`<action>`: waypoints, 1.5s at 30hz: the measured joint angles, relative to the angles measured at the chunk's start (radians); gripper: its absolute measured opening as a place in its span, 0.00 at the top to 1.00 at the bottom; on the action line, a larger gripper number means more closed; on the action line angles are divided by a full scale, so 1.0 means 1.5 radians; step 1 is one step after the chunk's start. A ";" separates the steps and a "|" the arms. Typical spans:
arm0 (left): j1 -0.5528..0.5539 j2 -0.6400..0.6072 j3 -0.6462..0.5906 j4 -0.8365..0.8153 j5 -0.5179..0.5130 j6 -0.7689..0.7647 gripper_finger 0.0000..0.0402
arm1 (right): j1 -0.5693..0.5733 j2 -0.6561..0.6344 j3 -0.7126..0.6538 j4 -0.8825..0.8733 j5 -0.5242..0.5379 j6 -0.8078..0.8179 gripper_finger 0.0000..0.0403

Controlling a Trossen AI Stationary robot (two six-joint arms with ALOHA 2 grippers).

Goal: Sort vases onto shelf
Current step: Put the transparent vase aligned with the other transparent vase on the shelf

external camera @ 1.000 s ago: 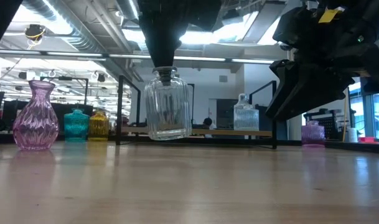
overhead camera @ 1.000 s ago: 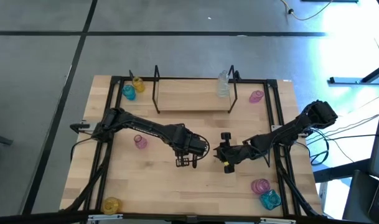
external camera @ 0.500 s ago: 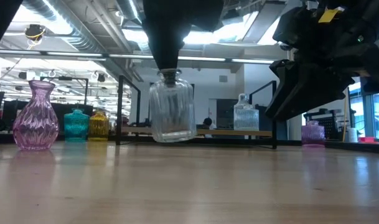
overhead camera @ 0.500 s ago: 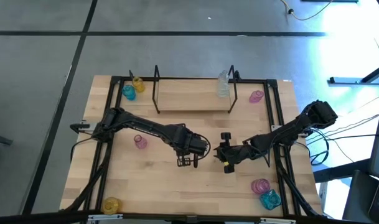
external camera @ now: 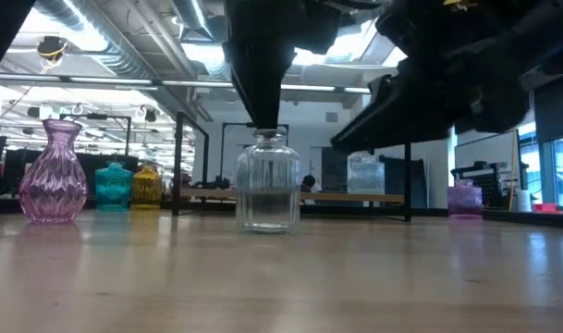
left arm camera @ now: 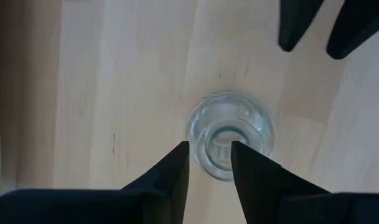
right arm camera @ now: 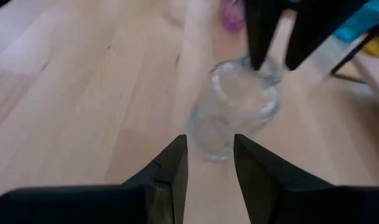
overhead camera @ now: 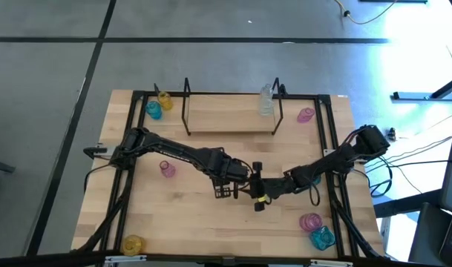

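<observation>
At mid-surface, a clear ribbed glass vase [external camera: 268, 181] stands upright on the wooden surface [overhead camera: 188, 222], its base down on the wood in the low view. The left hand [overhead camera: 224, 190] hangs straight over it, fingers [left arm camera: 170, 171] on either side of the vase's neck; whether they pinch the glass or stand just clear of it I cannot tell. The right hand [overhead camera: 257, 191] is just beside the vase, its two fingers [right arm camera: 172, 163] set a little apart with nothing between them, pointing at the vase's body. The shelf [overhead camera: 233, 119] lies at the far edge of the surface and carries a second clear vase [overhead camera: 266, 100] near its right upright. A yellow vase [overhead camera: 165, 99] and a teal vase [overhead camera: 153, 110] stand off the shelf's left end, a pink vase [overhead camera: 306, 115] off its right end. Another pink vase [overhead camera: 167, 169] stands near the left arm.
</observation>
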 joint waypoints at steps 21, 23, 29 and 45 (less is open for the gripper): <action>-0.068 -0.281 -0.321 0.233 -0.195 0.032 0.72 | 0.000 0.004 0.006 0.042 0.040 0.005 0.30; -0.068 -0.324 -0.415 0.333 -0.194 0.054 0.72 | 0.000 0.004 0.018 0.042 0.041 0.005 0.28; -0.069 -0.421 -0.662 0.658 -0.174 0.105 0.72 | -0.011 0.004 0.067 0.036 0.024 0.007 0.29; -0.071 -0.359 -0.862 1.061 -0.083 0.166 0.72 | -0.105 0.050 0.184 -0.101 -0.116 0.181 0.37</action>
